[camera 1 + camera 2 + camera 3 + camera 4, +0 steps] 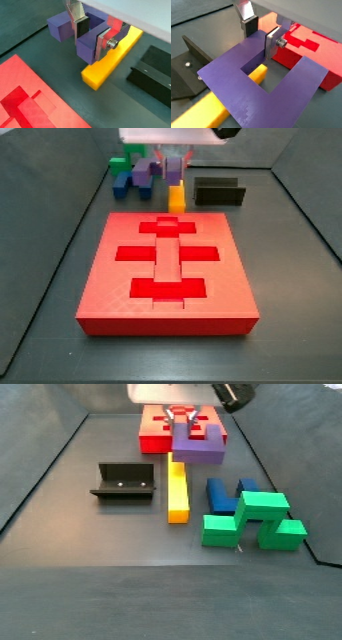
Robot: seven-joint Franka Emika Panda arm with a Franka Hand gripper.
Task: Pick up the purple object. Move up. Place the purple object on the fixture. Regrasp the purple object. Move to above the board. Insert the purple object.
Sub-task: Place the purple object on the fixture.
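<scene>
The purple object (85, 49) is a U-shaped block, held between my gripper's (91, 44) silver fingers. One finger sits in the gap of the U and the other on its outer side, so the jaws are shut on one prong. It fills the wrist view (271, 90) under the gripper (259, 45). In both side views the gripper (171, 158) (187, 419) holds the purple object (175, 170) (198, 447) off the floor, above the far end of a yellow bar (177, 489). The black fixture (124, 484) (218, 191) stands beside the bar. The red board (167, 263) (154, 429) lies flat.
The yellow bar (110, 62) (177, 197) lies on the floor between the fixture (152, 75) and the other blocks. A blue U-shaped block (227, 492) (123, 185) and green blocks (261, 519) (134, 168) lie on the bar's other side. Dark walls enclose the floor.
</scene>
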